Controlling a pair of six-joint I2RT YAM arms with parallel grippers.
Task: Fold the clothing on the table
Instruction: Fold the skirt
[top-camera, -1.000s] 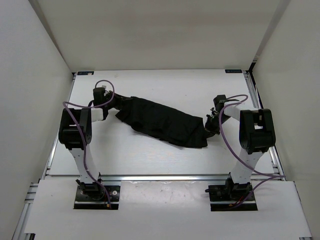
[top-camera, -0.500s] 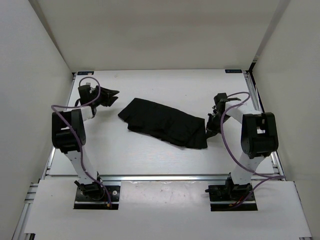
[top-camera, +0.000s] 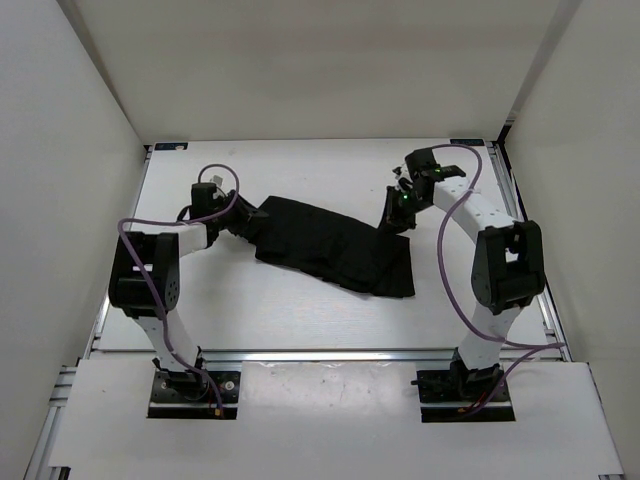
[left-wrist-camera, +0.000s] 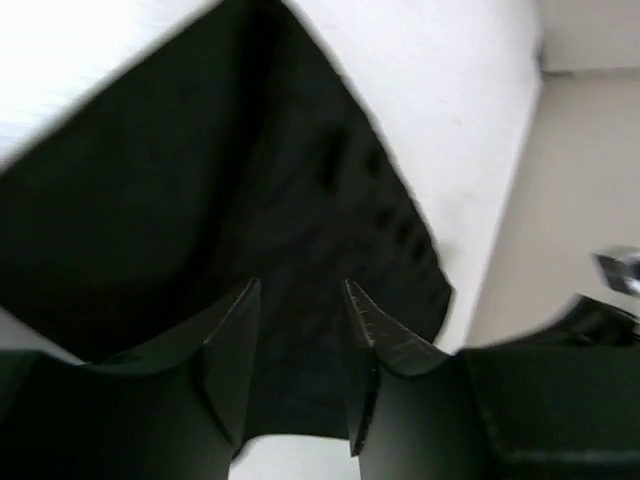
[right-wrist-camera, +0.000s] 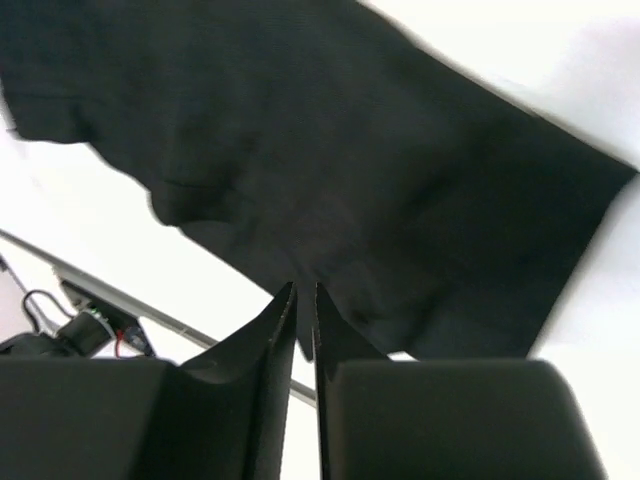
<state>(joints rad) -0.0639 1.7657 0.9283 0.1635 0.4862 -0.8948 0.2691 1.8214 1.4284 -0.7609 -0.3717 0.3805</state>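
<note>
Top external view: clothing (top-camera: 330, 245), a black skirt, lies mid-table as a long flat band slanting from 10 o'clock down to 4 o'clock. It's prob. doubled already, but the layers are hard to tell on black. Left gripper (top-camera: 243, 214) sits at the band's 10 o'clock end. Left wrist view shows its jaws apart w/ fabric under the tips, nothing clamped. Right gripper (top-camera: 390, 218) is over the skirt's 2 o'clock edge. Right wrist view shows its jaws almost together, just a slit, and no cloth pinched as far as I can see. Table (top-camera: 300, 315) is white, and the skirt is well apart from its rails.

Step in hand, my read: getting a fresh hold for the next fold, end over end.
- Left: go low so one jaw slides under ALL layers at the end corner, and close fully before any lift.
- Right: needs to open wider first, then either take the matching corner or pin the mid-band as a crease line.
- Lift low and carry toward 4 o'clock w/ the edge kept taut.
- Lay edge on edge before letting go.
- Soft fabric prob. sags and the pleats splay, so go slow.
- Main risk: catching the top layer only.
</note>
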